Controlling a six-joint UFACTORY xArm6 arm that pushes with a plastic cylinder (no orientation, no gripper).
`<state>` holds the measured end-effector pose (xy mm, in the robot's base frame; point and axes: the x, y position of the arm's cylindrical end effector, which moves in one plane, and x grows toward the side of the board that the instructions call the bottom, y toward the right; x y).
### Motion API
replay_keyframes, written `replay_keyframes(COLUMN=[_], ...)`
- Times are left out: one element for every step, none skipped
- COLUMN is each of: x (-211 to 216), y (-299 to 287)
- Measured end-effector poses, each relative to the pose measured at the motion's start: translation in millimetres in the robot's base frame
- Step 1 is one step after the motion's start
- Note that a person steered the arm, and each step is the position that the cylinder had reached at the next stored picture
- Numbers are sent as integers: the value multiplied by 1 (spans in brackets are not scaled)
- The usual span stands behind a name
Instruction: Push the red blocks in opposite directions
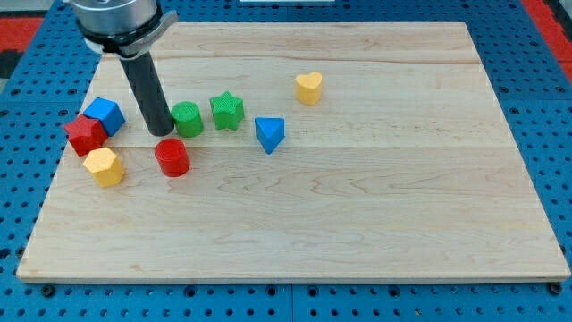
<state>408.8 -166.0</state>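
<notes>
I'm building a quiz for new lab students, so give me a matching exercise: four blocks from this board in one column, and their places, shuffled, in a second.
Column one:
1. red cylinder
2. yellow heart
3. blue cube
4. green star

Column two:
A. farthest toward the view's top, alone
B. just below my tip, toward the view's bottom
C. right of the green cylinder
D. touching the red star-like block at the view's left

Pairs: 1-B, 2-A, 3-D, 4-C
</notes>
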Motion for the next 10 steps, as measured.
replay_keyframes(x=[-30, -78, -82, -68, -40, -9, 15, 34, 51, 52], y=[17, 11, -59, -116, -123, -95, -84, -75, -66, -34])
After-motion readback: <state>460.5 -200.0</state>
